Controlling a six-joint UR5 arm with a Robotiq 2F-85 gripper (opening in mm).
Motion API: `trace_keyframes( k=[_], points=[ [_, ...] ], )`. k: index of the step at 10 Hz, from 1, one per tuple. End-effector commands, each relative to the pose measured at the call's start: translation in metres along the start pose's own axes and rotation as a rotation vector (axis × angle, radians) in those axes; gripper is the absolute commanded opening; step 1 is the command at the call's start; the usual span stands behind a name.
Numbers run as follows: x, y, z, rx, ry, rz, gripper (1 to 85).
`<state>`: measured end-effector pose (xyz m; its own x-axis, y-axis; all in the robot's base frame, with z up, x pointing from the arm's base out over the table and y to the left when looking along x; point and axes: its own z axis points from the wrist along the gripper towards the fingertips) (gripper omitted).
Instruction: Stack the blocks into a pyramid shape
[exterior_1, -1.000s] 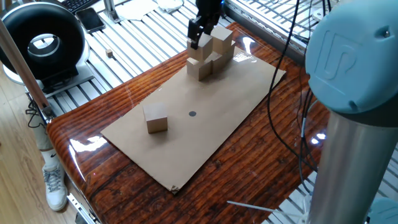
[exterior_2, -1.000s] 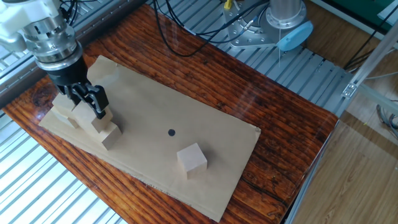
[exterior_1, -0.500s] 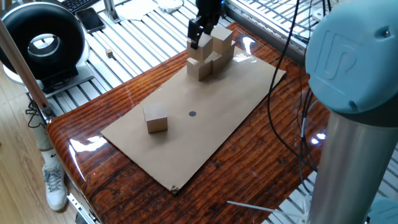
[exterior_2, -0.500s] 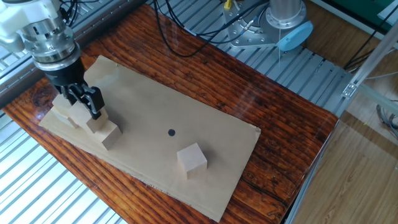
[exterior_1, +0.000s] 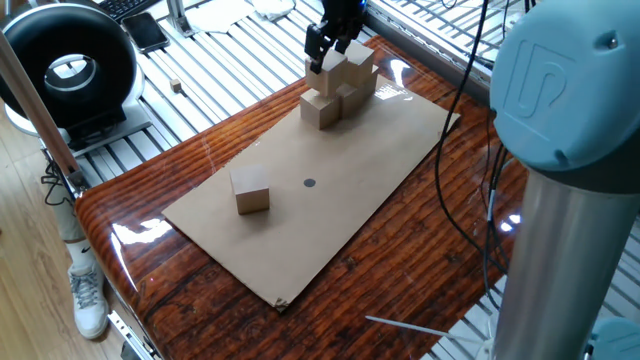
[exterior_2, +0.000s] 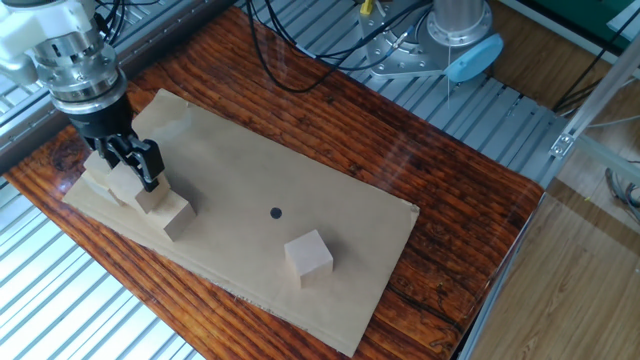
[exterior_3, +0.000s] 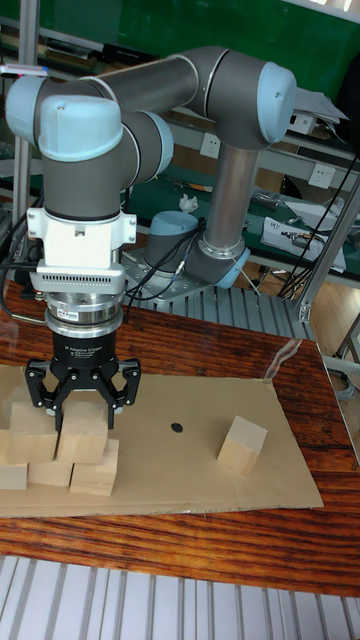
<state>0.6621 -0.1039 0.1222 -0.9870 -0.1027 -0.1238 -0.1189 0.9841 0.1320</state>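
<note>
Five blocks form a stack at one end of the cardboard sheet (exterior_1: 370, 190): three in the bottom row and two on top, seen in the tall fixed view. My gripper (exterior_3: 83, 405) is closed on the right upper block (exterior_3: 82, 432), its fingers against the block's sides and level with its top. The same stack (exterior_1: 335, 92) sits at the far end of the sheet in one fixed view, with the gripper (exterior_1: 325, 62) above it. A sixth block (exterior_1: 251, 190) (exterior_2: 308, 256) (exterior_3: 242, 445) lies alone on the sheet, well away from the stack (exterior_2: 150, 200) and the gripper (exterior_2: 130, 168).
A black dot (exterior_1: 309, 183) marks the middle of the sheet. The sheet lies on a glossy wooden table (exterior_1: 200, 290) with slatted metal around it. A round black device (exterior_1: 68, 70) and a tiny cube (exterior_1: 176, 87) sit off the table. Cables hang near the stack.
The gripper has moved a little sideways with the upper block it was around, still holding that block. The lone block has not moved.
</note>
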Motion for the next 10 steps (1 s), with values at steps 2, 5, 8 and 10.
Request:
trace_keyframes(
  k=[2,5,8,10],
  points=[
    [0.0007,-0.0033,-0.0013,0.006,0.0,-0.001,1.7],
    [0.0013,-0.0003,-0.0017,0.002,0.007,0.008,14.0],
    [0.0001,0.0023,-0.0021,0.01,0.016,0.017,24.3],
    [0.0002,0.0017,-0.0018,-0.002,0.018,0.011,45.3]
  ],
)
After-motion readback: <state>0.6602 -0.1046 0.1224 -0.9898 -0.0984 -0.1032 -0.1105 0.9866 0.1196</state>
